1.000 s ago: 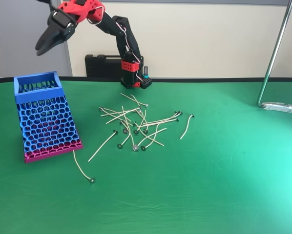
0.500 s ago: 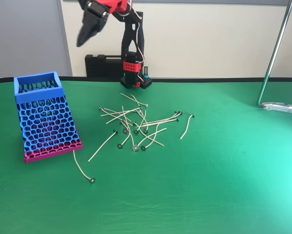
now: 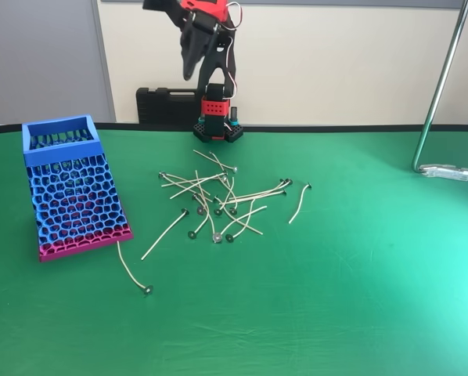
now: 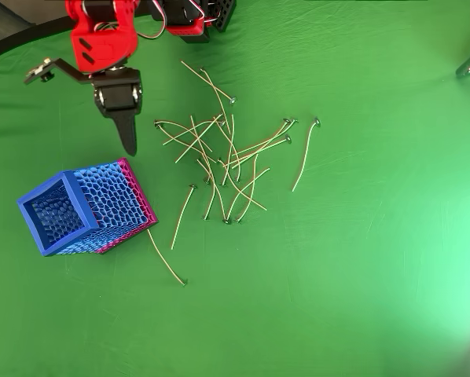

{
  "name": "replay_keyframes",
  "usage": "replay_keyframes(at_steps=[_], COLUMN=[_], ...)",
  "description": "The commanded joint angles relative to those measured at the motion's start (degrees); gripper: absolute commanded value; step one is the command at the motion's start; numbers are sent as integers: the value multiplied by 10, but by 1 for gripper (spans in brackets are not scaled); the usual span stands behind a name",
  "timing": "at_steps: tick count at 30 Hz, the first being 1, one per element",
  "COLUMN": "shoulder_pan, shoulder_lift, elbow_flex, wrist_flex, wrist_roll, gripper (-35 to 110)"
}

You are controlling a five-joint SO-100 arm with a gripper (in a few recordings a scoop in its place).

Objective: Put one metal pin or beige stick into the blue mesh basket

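On the left of the fixed view, the tall blue honeycomb-mesh basket (image 3: 72, 186) with its pink base stands where it was. One thin beige stick with a dark metal disc (image 3: 132, 272) lies just beside this base. In the last second I swung the black two-finger gripper (image 3: 191, 66) away from above the basket, rightward, to high over its own base; its fingers are together and carry nothing. The heap of sticks (image 3: 222, 200) lies untouched, but I judge I am folding back to rest now

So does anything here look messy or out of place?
Yes. The thin beige sticks with dark metal discs lie in a crisscrossed heap on the green table, and one stray stick lies apart beside the tall blue mesh basket.
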Motion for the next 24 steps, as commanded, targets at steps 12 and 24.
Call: replay_keyframes(at_steps=[12, 24], shoulder_pan=[-54, -67], shoulder_lift=[316, 536], elbow_flex=[341, 568], wrist_flex=[-14, -8], wrist_roll=[81, 98], gripper=[0, 0])
